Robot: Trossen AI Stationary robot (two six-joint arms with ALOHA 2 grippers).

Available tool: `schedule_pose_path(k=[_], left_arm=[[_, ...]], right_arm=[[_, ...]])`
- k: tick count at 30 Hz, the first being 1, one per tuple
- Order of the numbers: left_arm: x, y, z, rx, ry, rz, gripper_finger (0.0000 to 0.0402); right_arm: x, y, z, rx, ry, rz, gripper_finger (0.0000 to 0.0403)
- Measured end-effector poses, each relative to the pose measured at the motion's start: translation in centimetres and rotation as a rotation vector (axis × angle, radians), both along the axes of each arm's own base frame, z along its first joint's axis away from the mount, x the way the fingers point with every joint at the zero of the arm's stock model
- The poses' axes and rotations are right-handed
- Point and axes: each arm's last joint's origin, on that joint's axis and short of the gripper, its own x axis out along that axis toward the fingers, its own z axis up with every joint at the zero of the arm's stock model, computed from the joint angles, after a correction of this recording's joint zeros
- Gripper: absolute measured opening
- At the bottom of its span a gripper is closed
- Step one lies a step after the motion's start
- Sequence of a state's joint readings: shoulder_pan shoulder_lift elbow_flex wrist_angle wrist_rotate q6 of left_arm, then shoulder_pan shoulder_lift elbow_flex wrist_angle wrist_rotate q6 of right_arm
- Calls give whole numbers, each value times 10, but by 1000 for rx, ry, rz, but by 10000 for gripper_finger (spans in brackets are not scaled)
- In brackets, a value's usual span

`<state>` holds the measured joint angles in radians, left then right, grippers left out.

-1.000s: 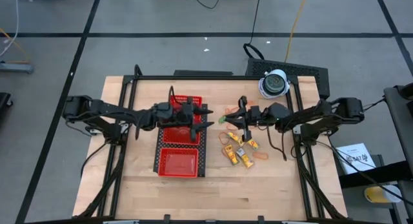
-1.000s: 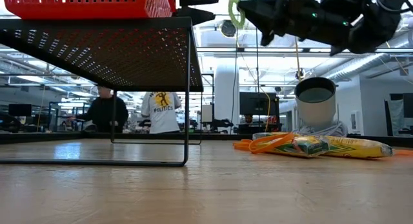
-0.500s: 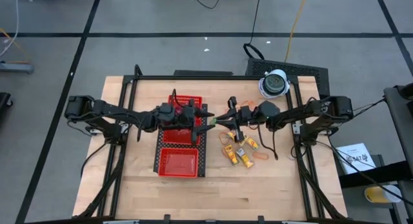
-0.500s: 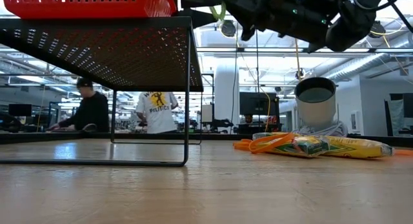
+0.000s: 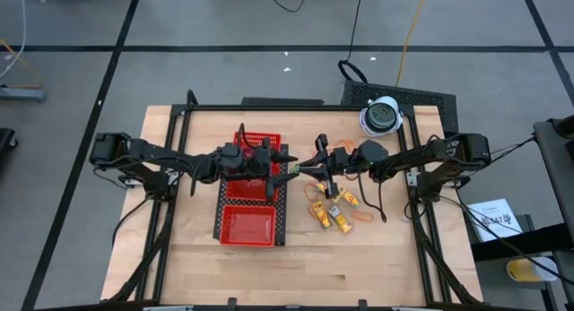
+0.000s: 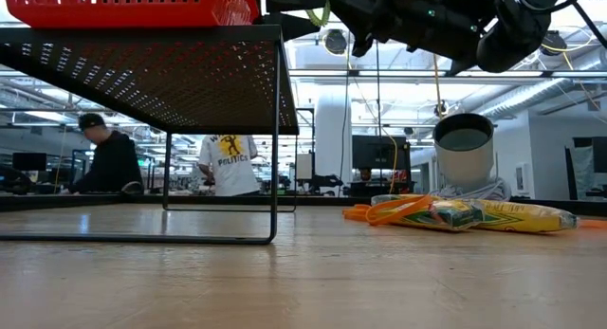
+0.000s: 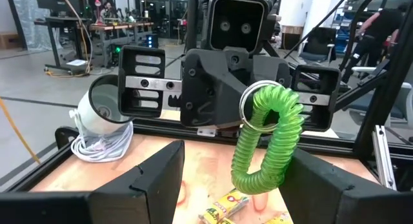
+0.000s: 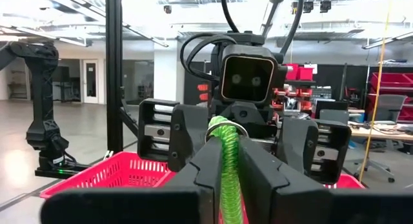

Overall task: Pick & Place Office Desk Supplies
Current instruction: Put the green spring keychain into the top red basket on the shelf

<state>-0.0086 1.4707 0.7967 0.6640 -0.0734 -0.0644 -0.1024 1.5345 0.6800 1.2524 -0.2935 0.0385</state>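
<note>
Right wrist view: right gripper is closed on a green coiled loop, fingers pinching it edge-on. Left wrist view confirms it: the loop hangs from those fingers, and the left gripper has its own fingers spread wide to either side of it, holding nothing.

High view: over the last second the right arm has carried the loop from above the loose supplies toward the red mesh tray. It has barely moved in the last half second. The loop now sits at the tray's right edge, by the rear compartment, directly facing the left gripper, which waits over that compartment.

We read this as transport nearly done: either a handover to the left gripper or a drop into the tray. We cannot tell which.

Remaining supplies lie on the table right of the tray, toward the right edge. Most of the task is still ahead.
</note>
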Motion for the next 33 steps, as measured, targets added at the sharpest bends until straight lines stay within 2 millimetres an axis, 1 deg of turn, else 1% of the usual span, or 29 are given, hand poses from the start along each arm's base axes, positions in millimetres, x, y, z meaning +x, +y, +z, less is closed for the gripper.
schedule_pose_path(k=[5, 8, 11, 18, 22, 25, 28, 31, 33], left_arm=[[0, 0, 1, -1, -6, -3, 238], [0, 0, 1, 4, -5, -3, 219], [0, 0, 1, 7, -5, -3, 178], [0, 0, 1, 8, -5, -13, 65], [0, 0, 1, 21, -4, -34, 19], [0, -1, 0, 29, -3, -45, 16], [0, -1, 0, 28, -3, -44, 34], [0, 0, 0, 31, 0, -43, 43], [-1, 0, 1, 33, 4, -41, 38]], right_arm=[[0, 0, -1, -1, 6, 0, 30], [1, 0, -2, 0, 18, 0, 27], [1, 0, -2, 1, 24, 0, 28], [1, 0, -3, 2, 30, -4, 34], [1, 0, -3, 4, 31, -4, 34], [1, 0, -3, 6, 38, -2, 44], [-1, 0, -2, 8, 61, -2, 63], [-5, -2, 2, 14, 113, -8, 82], [-10, -4, 5, 20, 164, -17, 93]])
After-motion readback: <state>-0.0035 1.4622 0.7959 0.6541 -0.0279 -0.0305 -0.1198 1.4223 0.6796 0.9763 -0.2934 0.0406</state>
